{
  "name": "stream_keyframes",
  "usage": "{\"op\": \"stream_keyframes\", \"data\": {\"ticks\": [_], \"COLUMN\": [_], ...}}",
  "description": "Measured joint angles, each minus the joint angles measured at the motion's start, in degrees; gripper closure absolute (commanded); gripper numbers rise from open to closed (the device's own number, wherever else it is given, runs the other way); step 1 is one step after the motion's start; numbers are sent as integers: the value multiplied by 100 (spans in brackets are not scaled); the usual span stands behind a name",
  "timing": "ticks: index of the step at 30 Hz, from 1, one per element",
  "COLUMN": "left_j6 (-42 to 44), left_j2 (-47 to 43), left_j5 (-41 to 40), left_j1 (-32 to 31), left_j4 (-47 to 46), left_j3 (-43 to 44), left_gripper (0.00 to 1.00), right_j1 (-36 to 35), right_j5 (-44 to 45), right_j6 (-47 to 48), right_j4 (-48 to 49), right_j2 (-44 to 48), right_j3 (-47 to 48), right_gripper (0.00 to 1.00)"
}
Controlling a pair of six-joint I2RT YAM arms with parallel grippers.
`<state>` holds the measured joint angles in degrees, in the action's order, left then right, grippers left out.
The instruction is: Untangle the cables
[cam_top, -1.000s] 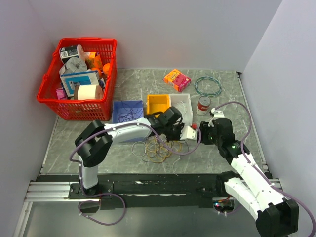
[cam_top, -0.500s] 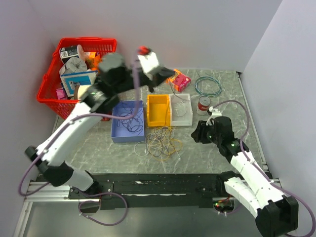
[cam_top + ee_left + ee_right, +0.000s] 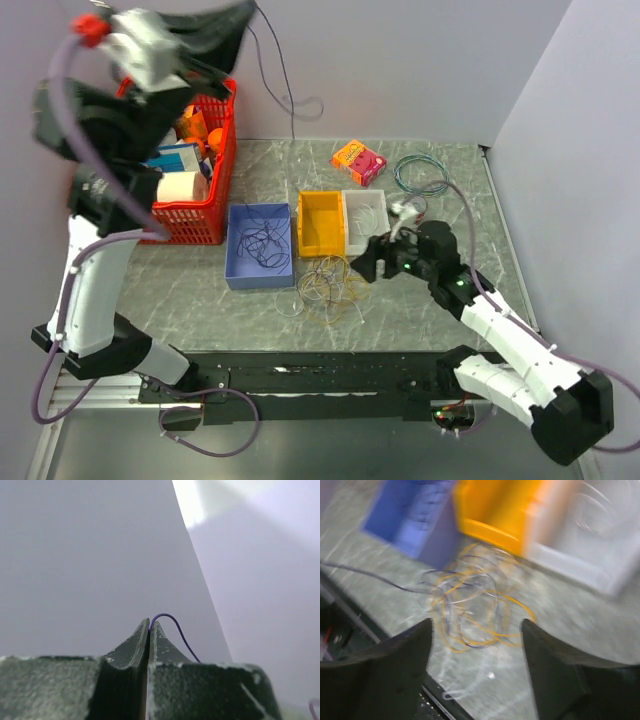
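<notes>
The left arm [image 3: 95, 270] reaches high over the far left corner, above the red basket [image 3: 215, 160]. The left jaws are pressed together on a purple cable [image 3: 172, 622], which arches out of their tips in the left wrist view. In the top view that strand hangs down in front of the back wall and ends in a small loop in the air, well above the surface [image 3: 450, 250].

The rest of the cables [image 3: 325, 285], a loose tangle of yellow-orange, dark and white loops, lie on the surface just near of the yellow bin [image 3: 321, 222]. The right arm [image 3: 500, 325] stretches in from the right, with the right jaws just right of the tangle. The blurred right wrist view shows them spread wide with nothing between them, the heap lying below the gap.

A blue bin [image 3: 236, 272] to the left of the yellow one holds dark purple strands, and a white bin [image 3: 350, 205] to its right holds white ones. A teal wire ring [image 3: 421, 175] and an orange-pink box [image 3: 358, 161] lie at the far right.
</notes>
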<state>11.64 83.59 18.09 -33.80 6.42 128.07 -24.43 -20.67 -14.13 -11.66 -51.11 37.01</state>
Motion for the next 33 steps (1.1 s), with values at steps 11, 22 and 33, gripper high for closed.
{"op": "stream_keyframes", "data": {"ticks": [11,22,33], "left_j6": [1040,2094,2072], "left_j2": [114,-739,-828], "left_j5": [-1231,-1779,-1620], "left_j1": [-13,254,1012], "left_j4": [-1121,-1637,-1864], "left_j3": [717,-1456,-4000], "left_gripper": [99,99,99], "right_j1": [-1154,-1154,-1154], "right_j5": [-498,-363,-39], "right_j6": [522,463,461], "right_j4": [1130,1108,833], "right_j2": [-1158,-1169,-697], "right_j3": [1128,892,597], "right_gripper": [14,14,14]}}
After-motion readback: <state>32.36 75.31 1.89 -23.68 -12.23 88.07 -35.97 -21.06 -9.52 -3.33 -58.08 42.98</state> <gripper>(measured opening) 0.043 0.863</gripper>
